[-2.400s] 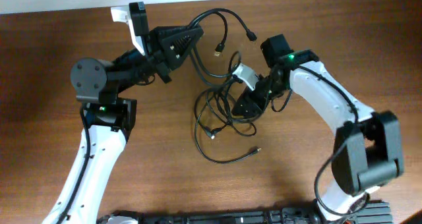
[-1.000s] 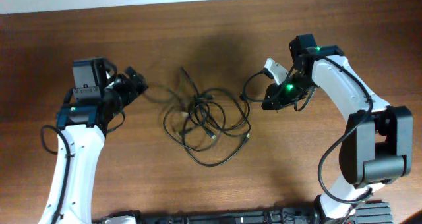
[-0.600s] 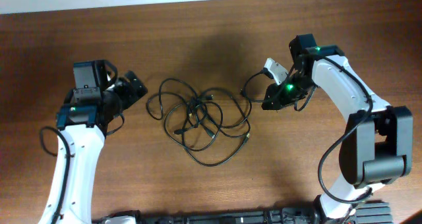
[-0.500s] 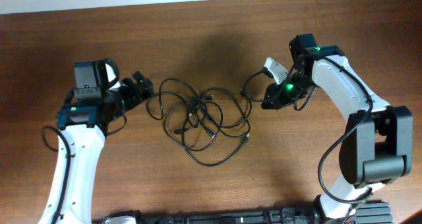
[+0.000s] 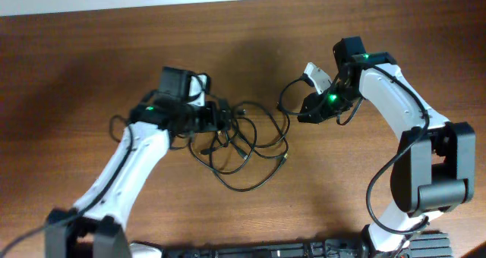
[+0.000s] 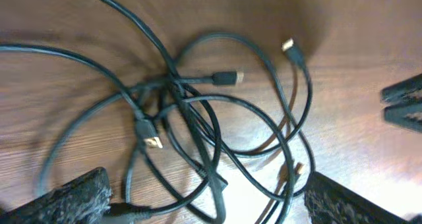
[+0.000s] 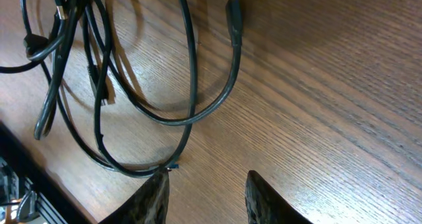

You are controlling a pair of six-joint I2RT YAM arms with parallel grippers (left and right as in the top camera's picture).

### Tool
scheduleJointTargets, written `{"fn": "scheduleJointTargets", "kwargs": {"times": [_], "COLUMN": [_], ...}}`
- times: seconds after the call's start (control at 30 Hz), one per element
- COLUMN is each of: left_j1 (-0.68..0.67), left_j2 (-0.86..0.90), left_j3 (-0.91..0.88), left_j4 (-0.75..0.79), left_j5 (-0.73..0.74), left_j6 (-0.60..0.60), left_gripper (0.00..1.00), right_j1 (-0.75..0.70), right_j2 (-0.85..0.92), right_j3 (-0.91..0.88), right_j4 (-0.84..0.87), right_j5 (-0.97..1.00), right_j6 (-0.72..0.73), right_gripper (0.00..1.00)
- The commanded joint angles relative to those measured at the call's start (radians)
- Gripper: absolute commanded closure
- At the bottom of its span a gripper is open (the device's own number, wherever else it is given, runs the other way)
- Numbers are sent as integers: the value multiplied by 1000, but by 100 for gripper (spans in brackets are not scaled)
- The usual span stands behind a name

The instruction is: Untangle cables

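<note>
- Left gripper [image 6: 211,203] is spread wide and hovering right over the cables [image 5: 244,140], with nothing pinched between its fingers
- Cables lie in one knotted heap mid-table, between the two arms; strands cross tightly at a knot [image 6: 165,95], loose loops fan out around it, and a free plug [image 6: 227,76] pokes out to the side
- Right gripper [image 7: 206,199] sits at the heap's right edge, jaws partly parted with bare wood between them; one loop runs just past one finger, and I can't tell whether it touches
- Step in hand, by my read: choosing a strand to grab, with the untangling barely begun
- Next move calls for the left to drop and close on a single strand beside the knot, not the whole bundle, while the right anchors an outer loop so the pull opens the knot rather than dragging the heap across the table [image 5: 91,45]
</note>
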Motion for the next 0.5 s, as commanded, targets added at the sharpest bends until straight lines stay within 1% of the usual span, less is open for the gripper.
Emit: {"fn": "scheduleJointTargets", "kwargs": {"times": [0.0,0.03,0.07,0.1,0.13,0.17,0.2,0.23,0.27,0.33,0.37,0.47], "left_j1": [-56,-73,-81,-84,-84,-84,-84,-84,-84,-84,-84,-84], "left_j2": [77,113,141,156,169,175,177,174,168,143,127,24], "left_j3": [5,5,5,5,5,5,6,11,24,58,75,145], "left_j4": [38,53,58,60,61,61,61,61,61,47,34,-23], "left_j5": [-30,-45,-45,-45,-42,-40,-35,-13,40,160,192,254], "left_j6": [20,20,20,20,19,13,-3,0,43,167,203,306], "left_gripper": [7,9,16,51,74,100,100,100,100,100,100,100], "right_j1": [4,4,4,4,4,4,4,4,4,4,4,4], "right_j2": [5,5,5,5,5,5,5,5,3,-11,-28,-107], "right_j3": [-2,-2,-2,-2,-2,-2,-2,-2,-2,-2,-2,-2], "right_j4": [2,1,-2,-6,-11,-18,-24,-30,-39,-66,-74,-72], "right_j5": [-20,-22,-22,-22,-22,-22,-22,-24,-34,-90,-116,-117], "right_j6": [8,8,8,8,8,8,7,7,5,-59,-84,-87], "right_gripper": [64,64,66,75,81,88,93,94,94,94,94,94]}}
